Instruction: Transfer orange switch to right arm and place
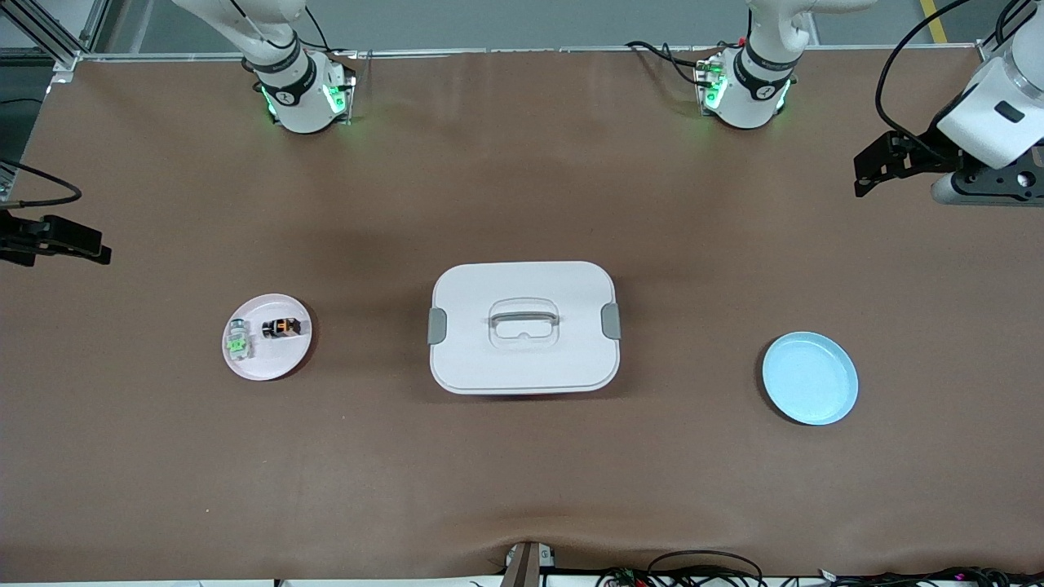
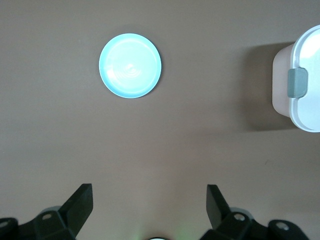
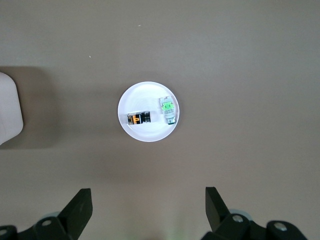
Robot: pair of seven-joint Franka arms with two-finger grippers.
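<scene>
Blocky orange switch (image 1: 281, 328) on round pink plate (image 1: 285, 359), both grippers' fingers (empty) spread wide.

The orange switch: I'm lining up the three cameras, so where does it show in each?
Front view: the orange switch lies on the pink plate, toward the right arm's end, beside the green-topped switch.
Left wrist view: not in it.
Right wrist view: at the middle, on that plate.
Shared landmark: the white lidded box, at both wrist views' edges.
</scene>
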